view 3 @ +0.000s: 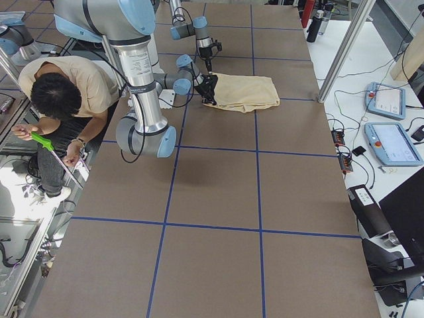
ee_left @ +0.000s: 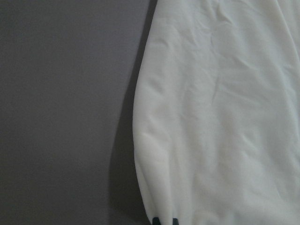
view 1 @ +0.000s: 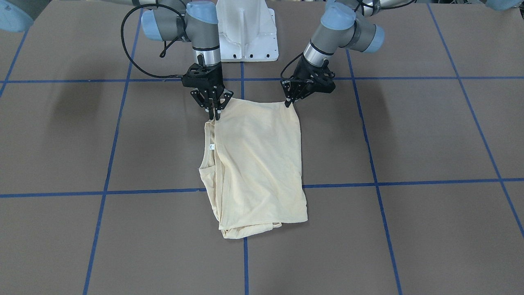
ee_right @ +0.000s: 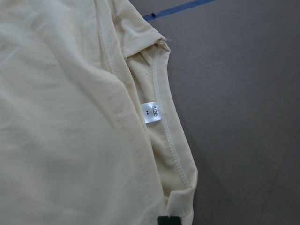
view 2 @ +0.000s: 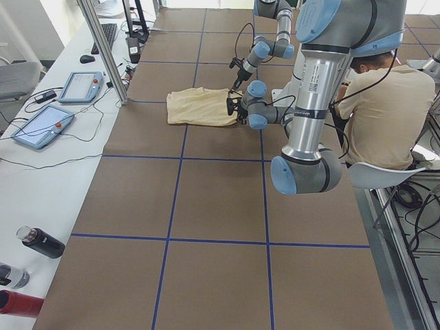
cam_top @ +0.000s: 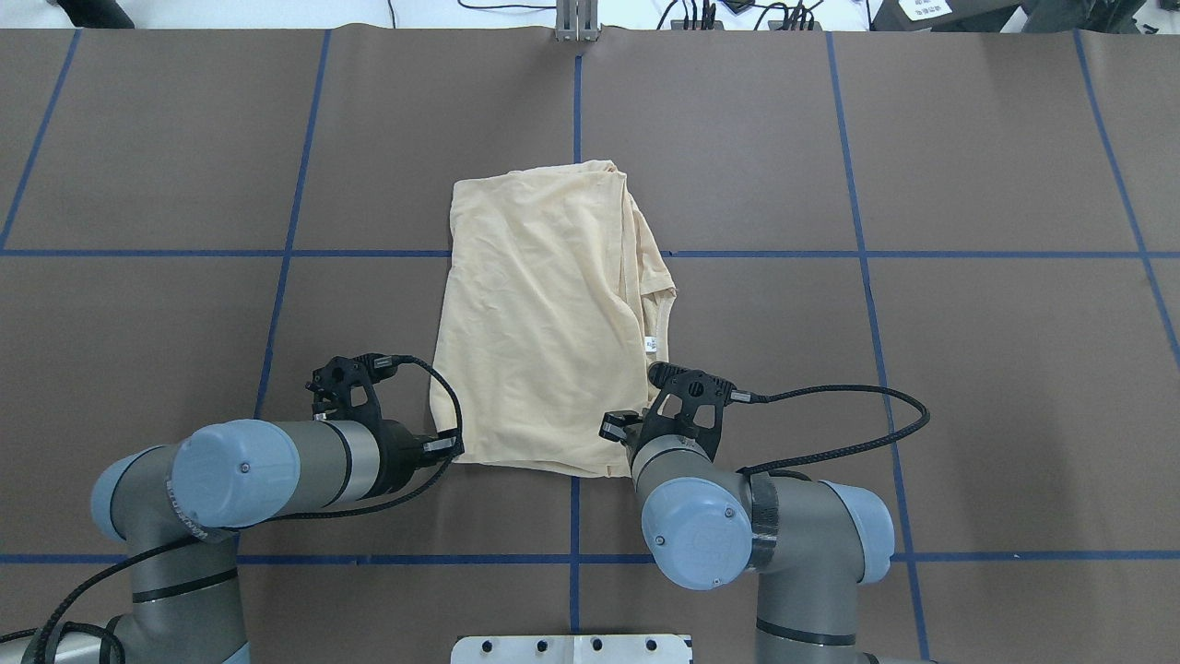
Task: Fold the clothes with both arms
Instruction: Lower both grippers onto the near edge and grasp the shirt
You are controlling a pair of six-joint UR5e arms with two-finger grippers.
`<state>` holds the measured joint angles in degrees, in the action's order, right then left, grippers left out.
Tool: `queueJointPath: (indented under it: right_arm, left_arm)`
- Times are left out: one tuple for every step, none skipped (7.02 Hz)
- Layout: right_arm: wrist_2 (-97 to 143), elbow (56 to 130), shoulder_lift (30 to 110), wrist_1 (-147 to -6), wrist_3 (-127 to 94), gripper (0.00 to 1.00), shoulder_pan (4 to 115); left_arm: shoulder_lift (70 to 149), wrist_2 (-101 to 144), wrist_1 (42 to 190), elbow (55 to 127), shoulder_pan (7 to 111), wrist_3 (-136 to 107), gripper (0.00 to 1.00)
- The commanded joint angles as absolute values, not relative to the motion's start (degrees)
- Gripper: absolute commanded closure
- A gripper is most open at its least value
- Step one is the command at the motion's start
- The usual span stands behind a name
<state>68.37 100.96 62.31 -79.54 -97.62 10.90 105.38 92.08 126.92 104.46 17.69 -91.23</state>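
The pale cream-yellow T-shirt (view 1: 258,164) (cam_top: 535,314) lies folded into a rectangle at the table's middle. Its white neck label (cam_top: 651,345) (ee_right: 151,111) shows at the collar on the robot's right side. No print is visible. My left gripper (cam_top: 452,449) (view 1: 289,103) is shut on the shirt's near left corner, its dark tips at the hem in the left wrist view (ee_left: 165,221). My right gripper (cam_top: 613,429) (view 1: 215,112) is closing on the near right corner, next to the collar. Both corners sit low over the table.
The white pedestal base (view 1: 245,32) stands just behind the grippers. A person (view 2: 378,117) sits beside the table on the robot's side. Tablets (view 2: 41,127), bottles (view 2: 41,242) and a metal post (view 2: 103,48) line the far bench. Blue tape lines (cam_top: 576,111) grid the brown table.
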Motion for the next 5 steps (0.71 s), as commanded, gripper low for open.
queueJointPath:
  right_arm:
    - [68.55,101.77,62.31,-79.54,-97.47,1.00,10.90]
    - [69.08,103.95,62.75,-79.63,-96.08,1.00,11.16]
    - [69.34,106.58,63.28,-79.72,-94.85,1.00,11.34]
    - [69.43,109.74,64.93,-79.98,-94.83,1.00,10.99]
    - [69.35,114.04,67.56,-80.15,-94.83,1.00,9.51]
  left_arm:
    - [105.38,92.11,126.91,105.29,17.75,-91.23,1.00]
    - [105.29,92.37,126.91,106.77,17.75,-91.14,1.00]
    - [105.12,92.46,125.26,109.83,17.75,-91.14,1.00]
    - [105.03,92.46,122.11,113.87,17.75,-91.14,1.00]
    - [104.77,92.46,120.17,117.65,17.32,-91.75,1.00]
